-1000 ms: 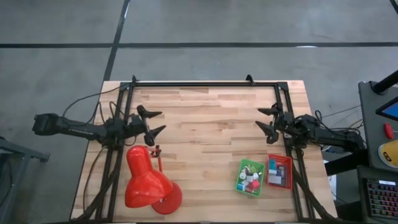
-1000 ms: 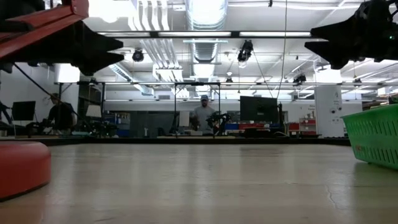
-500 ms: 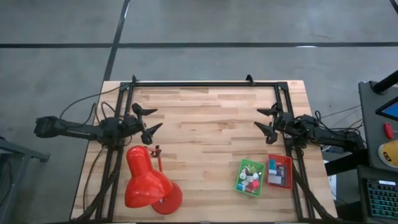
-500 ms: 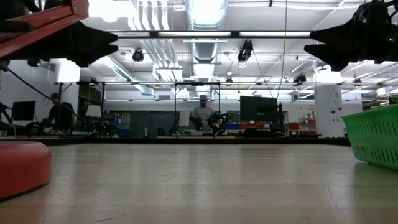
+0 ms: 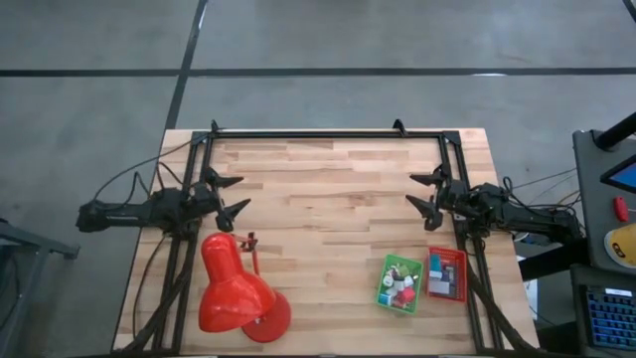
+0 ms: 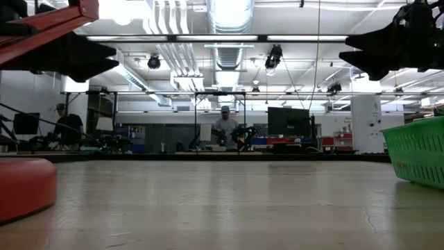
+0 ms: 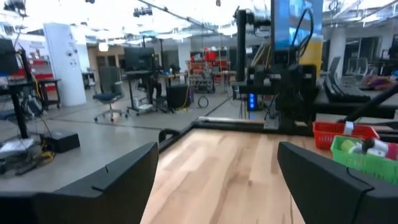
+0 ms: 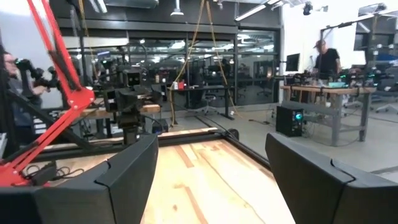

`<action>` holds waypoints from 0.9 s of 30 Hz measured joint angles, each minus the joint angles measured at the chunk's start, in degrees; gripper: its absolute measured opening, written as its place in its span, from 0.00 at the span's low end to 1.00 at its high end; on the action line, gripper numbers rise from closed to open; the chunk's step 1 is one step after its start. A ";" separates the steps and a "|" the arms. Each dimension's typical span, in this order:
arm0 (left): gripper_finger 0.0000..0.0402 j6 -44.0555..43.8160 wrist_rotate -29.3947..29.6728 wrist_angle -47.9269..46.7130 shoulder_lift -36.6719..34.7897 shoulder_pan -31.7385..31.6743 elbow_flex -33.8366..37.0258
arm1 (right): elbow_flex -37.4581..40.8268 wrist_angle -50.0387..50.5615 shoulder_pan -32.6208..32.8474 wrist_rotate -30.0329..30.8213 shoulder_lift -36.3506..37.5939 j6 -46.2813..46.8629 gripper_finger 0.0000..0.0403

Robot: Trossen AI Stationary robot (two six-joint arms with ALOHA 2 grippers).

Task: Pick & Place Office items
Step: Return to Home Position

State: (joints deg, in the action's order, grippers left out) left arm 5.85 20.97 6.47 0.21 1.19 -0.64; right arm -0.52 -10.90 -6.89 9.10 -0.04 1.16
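Items (image 5: 401, 284) sit in the green tray (image 5: 382, 289) and the red tray (image 5: 446, 251) beside it; left gripper (image 5: 237, 193) hovers spread wide over the table's (image 5: 328, 199) left side; right gripper (image 5: 414, 191) hovers spread wide opposite.

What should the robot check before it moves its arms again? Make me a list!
1. The left gripper is open and empty: ok.
2. The right gripper is open and empty: ok.
3. The small pieces lie inside the green tray and the red tray: ok.
4. No loose pieces on the table: ok, none seen from above.
5. The red lamp is apart from the left gripper: ok, but it is close beside it.
6. How many pieces are in the trays: cannot tell, too small.
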 joint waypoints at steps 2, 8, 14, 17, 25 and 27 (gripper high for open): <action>0.83 0.41 0.02 0.98 0.70 0.00 -0.46 | -0.07 0.31 -0.03 0.31 0.00 0.12 0.74; 0.84 -0.03 0.01 -1.53 -0.04 0.00 0.30 | -0.32 1.88 -0.03 1.55 -0.15 -0.47 0.73; 0.84 -2.30 -0.02 -1.41 0.09 -0.02 0.30 | -0.32 2.19 0.00 1.55 -0.96 1.19 0.72; 0.84 -2.32 -0.02 -1.41 0.09 -0.02 0.30 | -0.32 2.22 -0.02 1.54 -1.08 1.21 0.73; 0.84 -2.47 -0.04 -1.41 0.09 -0.02 0.30 | -0.32 2.60 0.00 1.54 -1.27 1.21 0.74; 0.83 -2.47 -0.07 -1.41 0.09 -0.04 0.30 | -0.32 2.60 0.00 1.53 -1.22 1.21 0.73</action>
State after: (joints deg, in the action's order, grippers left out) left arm 3.38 20.91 5.06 0.30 1.16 -0.34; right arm -0.84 -8.29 -6.90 10.63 -1.26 2.37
